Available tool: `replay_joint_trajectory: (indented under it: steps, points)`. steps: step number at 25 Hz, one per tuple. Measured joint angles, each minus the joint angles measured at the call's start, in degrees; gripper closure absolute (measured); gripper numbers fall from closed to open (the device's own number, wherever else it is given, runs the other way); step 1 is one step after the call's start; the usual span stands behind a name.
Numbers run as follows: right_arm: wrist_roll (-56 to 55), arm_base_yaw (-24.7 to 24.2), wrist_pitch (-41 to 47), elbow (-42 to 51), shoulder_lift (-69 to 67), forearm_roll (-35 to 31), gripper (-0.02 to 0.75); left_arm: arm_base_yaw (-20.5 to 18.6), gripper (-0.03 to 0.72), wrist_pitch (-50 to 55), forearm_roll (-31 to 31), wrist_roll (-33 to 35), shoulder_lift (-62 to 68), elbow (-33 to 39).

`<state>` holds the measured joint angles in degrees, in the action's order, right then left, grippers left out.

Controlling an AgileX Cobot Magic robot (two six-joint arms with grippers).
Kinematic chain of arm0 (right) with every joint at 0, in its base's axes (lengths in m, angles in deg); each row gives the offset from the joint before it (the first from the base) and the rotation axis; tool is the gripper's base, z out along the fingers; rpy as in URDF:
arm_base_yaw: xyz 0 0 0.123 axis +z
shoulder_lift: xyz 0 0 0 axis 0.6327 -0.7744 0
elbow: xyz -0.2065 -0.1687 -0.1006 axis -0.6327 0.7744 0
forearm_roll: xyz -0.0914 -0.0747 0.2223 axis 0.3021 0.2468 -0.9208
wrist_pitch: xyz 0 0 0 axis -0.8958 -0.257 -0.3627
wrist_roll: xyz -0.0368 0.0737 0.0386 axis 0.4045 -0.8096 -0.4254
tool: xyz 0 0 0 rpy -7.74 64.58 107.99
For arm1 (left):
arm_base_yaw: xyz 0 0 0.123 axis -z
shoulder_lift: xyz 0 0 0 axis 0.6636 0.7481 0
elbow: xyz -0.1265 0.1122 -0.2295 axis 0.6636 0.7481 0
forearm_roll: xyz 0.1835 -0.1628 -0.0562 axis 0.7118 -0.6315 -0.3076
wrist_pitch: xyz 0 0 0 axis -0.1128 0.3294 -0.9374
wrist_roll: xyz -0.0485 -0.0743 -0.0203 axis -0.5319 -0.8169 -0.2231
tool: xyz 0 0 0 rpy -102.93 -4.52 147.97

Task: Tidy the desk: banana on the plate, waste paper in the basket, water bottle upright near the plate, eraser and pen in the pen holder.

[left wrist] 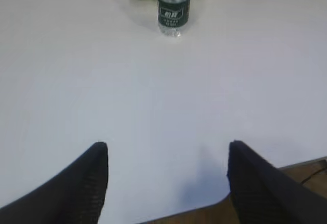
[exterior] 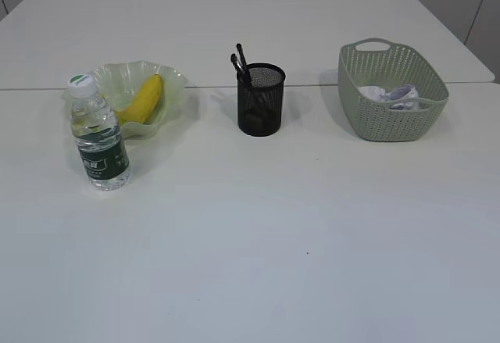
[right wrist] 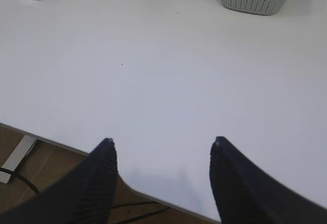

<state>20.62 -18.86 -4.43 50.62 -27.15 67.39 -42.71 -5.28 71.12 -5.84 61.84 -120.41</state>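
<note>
The desk [exterior: 250, 249] was a plain, smooth white top with a seam across it; on its left the ruffled, translucent pale green plate [exterior: 168, 77] cradled the curved yellow banana [exterior: 144, 99]; the clear plastic bottle [exterior: 98, 136], white-capped and dark-labelled, stood upright just in front of the plate. At centre the black mesh holder [exterior: 261, 99], a cylinder, held dark pens [exterior: 241, 63]; the eraser could not be made out. To the right the sage oval basket [exterior: 375, 120], with perforated woven-look walls, contained the crumpled white paper [exterior: 391, 95]. The left gripper [left wrist: 167, 150] hung over the near desk edge, dark ribbed fingers [left wrist: 84, 183] spread and empty; the right gripper [right wrist: 162, 145] likewise stood released, grasping nothing.
</note>
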Motion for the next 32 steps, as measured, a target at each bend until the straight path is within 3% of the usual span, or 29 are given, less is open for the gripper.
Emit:
replay_joint_trajectory:
  steps: [11, 20, 32]
  points:
    - [0.0, 0.0, -1.4, 0.7, 0.0, -0.5, 0.295, 0.0, 0.147, -0.1, 0.9, 0.0, 0.0, 2.8]
    - [-0.1, 0.0, -1.4, 0.7, 0.0, -0.6, 0.166, 0.0, 0.078, -7.5, 1.4, 0.0, 0.0, 5.1]
    - [-0.1, 0.0, -1.5, 0.7, 0.0, -0.6, 0.16, 0.0, 0.097, -8.5, 1.4, 0.0, 0.0, 5.7]
